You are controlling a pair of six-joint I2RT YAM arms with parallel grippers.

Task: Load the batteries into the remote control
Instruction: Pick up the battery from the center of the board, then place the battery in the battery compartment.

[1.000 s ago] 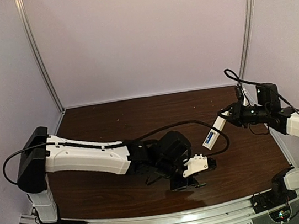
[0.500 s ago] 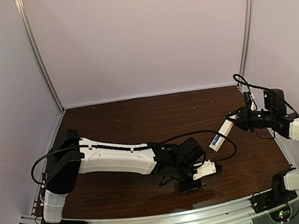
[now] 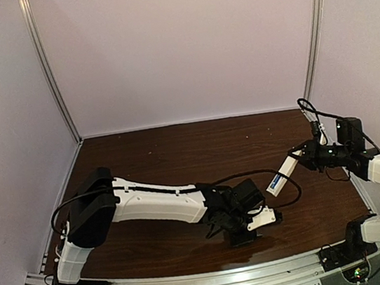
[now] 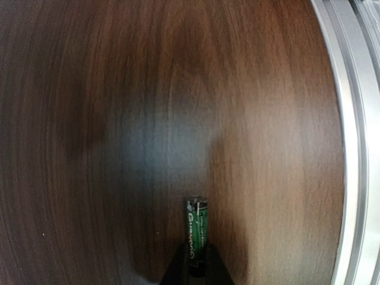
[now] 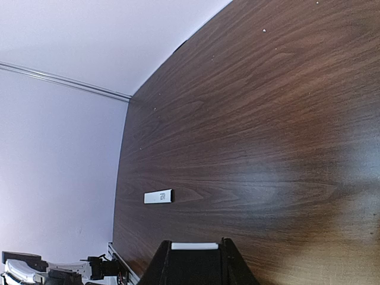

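The left tool (image 4: 196,264) is low over the near side of the surface (image 4: 119,119). It is pinched on one end of a small dark green battery (image 4: 196,228) that sits right by the wood. The right tool (image 5: 195,255) is closed on the white remote control (image 3: 284,174) and holds it up in the air, off to the right. I think the battery should go up slowly, held firm so it cannot slip, then across to the remote's slot. A white cover strip (image 5: 158,196) lies well apart; it can wait.
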